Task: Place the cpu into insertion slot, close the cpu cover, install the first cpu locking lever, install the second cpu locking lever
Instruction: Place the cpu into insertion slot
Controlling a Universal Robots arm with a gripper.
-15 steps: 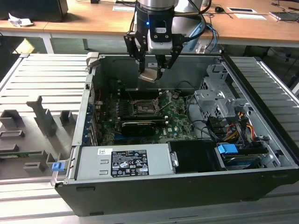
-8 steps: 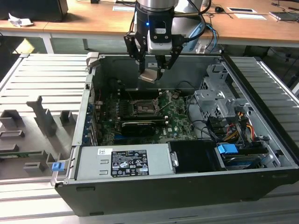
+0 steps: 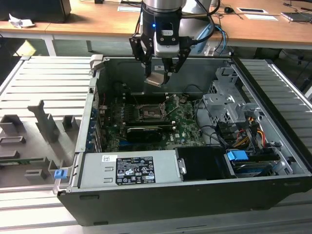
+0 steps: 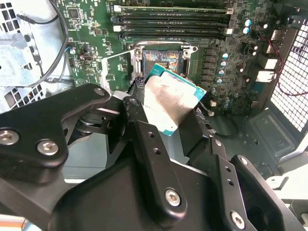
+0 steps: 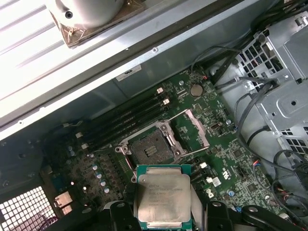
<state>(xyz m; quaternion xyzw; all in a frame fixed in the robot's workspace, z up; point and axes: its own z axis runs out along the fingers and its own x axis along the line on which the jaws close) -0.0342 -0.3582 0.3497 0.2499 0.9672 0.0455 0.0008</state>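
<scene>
Nearest the lens in both wrist views is the black, jointed metal tool (image 5: 163, 217), its fingers closed on the small flat square cpu (image 5: 162, 195) with a dull silver-grey metal top and a green board rim; the fingers pinch it at two opposite edges, leaving the top face bare. In the exterior view the tool (image 3: 158, 73) hangs in the upper centre of the frame with the cpu (image 3: 157, 79) at its tip, seemingly tilted, well above the green motherboard (image 3: 187, 124) inside the open black computer case (image 3: 195, 204). The square black insertion slot (image 3: 150, 113) with its thin metal rim sits at the middle of that frame, below the chip and apart from it; it looks unfilled (image 5: 150, 150). The thin silver frame of the cpu cover (image 5: 197, 126) appears swung open just beside the slot.

By my judgement the chip is light, stiff and thin; the smooth metal lid would be slippery, and the underside and slot contacts are probably delicate; the bare edges are therefore the right place to hold it, as the tool does.
</scene>
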